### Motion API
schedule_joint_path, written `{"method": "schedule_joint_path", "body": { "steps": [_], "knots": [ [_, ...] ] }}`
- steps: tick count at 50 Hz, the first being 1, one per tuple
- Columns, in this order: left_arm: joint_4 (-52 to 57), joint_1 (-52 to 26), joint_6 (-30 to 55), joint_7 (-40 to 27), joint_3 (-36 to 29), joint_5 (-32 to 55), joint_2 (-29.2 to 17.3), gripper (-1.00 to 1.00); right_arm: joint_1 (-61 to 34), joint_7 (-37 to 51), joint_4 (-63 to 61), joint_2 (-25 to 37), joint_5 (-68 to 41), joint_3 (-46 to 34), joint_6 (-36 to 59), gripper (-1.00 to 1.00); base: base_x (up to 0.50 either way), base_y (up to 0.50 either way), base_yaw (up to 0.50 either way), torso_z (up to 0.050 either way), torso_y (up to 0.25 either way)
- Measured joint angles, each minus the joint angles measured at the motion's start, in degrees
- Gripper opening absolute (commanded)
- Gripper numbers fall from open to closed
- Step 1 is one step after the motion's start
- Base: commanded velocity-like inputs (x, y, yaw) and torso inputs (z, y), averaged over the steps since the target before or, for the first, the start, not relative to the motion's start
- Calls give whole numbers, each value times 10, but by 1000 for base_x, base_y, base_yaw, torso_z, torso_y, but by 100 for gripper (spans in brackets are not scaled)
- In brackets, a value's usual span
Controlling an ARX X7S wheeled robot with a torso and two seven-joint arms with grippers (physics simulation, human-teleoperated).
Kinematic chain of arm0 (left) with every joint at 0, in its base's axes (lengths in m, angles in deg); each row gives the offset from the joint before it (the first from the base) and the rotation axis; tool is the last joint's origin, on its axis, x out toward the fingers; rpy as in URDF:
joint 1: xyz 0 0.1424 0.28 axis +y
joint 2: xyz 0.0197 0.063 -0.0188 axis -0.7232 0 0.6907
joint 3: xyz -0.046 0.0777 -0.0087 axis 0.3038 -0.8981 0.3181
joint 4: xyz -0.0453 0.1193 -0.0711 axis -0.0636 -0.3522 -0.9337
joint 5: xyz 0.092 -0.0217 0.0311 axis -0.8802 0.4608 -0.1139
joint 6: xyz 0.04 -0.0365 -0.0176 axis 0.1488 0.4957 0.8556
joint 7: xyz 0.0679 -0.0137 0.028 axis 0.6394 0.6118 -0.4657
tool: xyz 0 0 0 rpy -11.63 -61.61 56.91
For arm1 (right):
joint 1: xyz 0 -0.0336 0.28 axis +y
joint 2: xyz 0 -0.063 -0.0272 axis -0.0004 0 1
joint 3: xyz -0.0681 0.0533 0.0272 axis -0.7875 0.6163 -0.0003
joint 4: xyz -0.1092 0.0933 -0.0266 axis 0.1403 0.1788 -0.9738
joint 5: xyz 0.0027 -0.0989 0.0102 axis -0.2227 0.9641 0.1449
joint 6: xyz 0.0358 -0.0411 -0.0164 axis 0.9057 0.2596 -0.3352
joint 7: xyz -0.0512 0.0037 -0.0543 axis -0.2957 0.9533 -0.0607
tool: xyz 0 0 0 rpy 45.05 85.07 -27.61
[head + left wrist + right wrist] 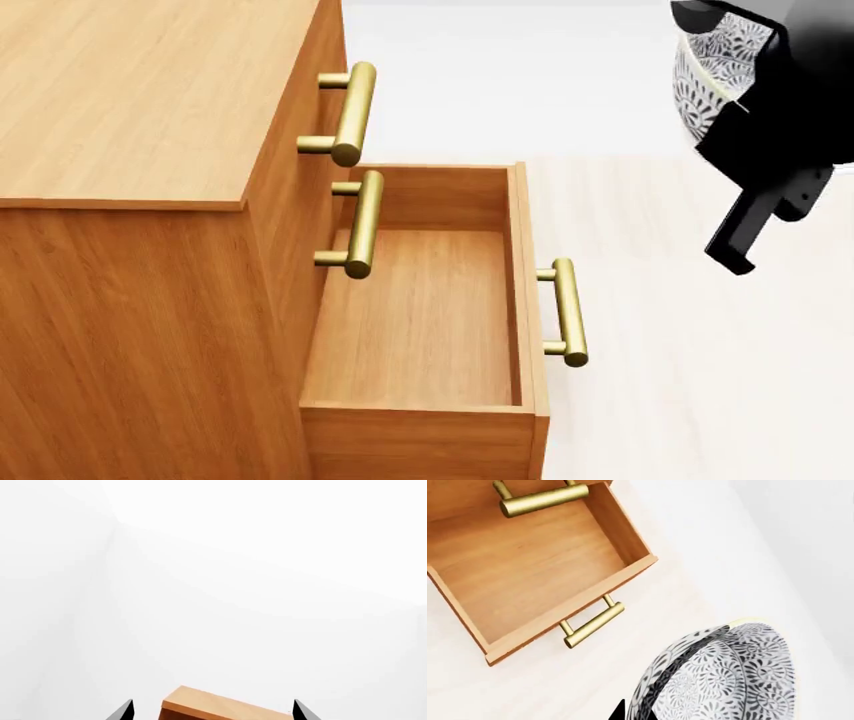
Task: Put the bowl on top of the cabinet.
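The right gripper (747, 110), black, is holding the small round white bowl with dense grey-blue floral pattern (707, 75) up in the air at the head view's upper right, jaws clamping on its rim. The bowl is hanging well apart from the tall orange-brown wood-grain cabinet (134, 100), off to the side of its flat top, above the pale floor (694, 380). It is tilting, patterned outside facing the head camera.

The lowest drawer (427, 320) is standing pulled out, its wooden inside showing. Brass cylindrical bar handles (350, 112) are sitting on the drawer fronts; the two upper drawers are looking shut.

In the right wrist view the bowl (727, 675) is filling the near part of the frame, with a black fingertip (619, 711) showing just beside its wall; the open drawer (534, 565) and its brass handle (594, 625) are lying beyond it.

In the left wrist view the left gripper (212, 711) is showing two black fingertips (123, 711) spread apart, nothing between them, open. A corner of the orange-brown cabinet (213, 706) is showing past them against white background.
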Motion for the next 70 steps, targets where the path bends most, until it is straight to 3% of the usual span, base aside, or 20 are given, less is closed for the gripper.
{"method": "schedule_joint_path", "body": {
  "steps": [24,70],
  "knots": [
    [-1,3,-4,0,-1,1,0,100,-76,-30,78,-135,13,-23,-48,-100,0,0,0,0,0],
    [2,10,-12,-5,4,8,-4,100,-56,41,-51,-301,-43,67,-23,-100,0,0,0,0,0]
  ]
}}
